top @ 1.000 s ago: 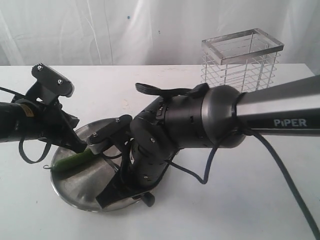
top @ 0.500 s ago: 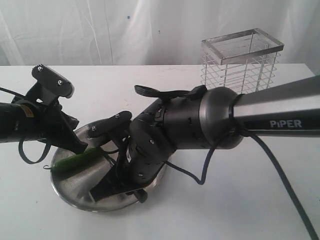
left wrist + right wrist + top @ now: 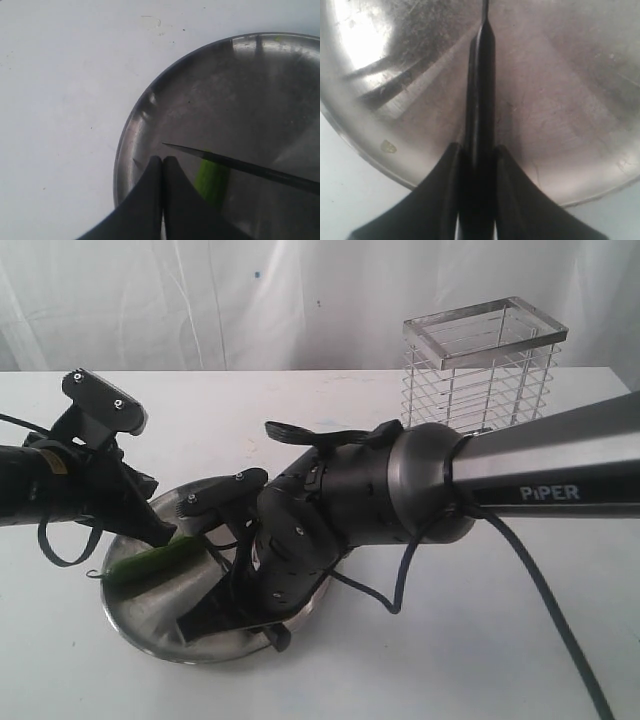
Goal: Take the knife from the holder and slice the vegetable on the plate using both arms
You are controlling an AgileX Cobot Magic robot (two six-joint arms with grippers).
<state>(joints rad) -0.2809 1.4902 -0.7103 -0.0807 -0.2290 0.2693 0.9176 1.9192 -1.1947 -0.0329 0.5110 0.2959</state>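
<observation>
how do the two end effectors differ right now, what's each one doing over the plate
The right end effector is clamped on the knife handle, so its fingers sit apart around it. The left end effector has its fingers closed together; they hold nothing that the wrist view shows. The left one sits beside the vegetable, while the right one stands off from it and reaches it only through the blade. Both are black and hang over the plate.

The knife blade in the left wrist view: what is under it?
Under the knife lies the vegetable, on the plate. The left gripper covers part of the vegetable; whether the blade touches it is unclear.
</observation>
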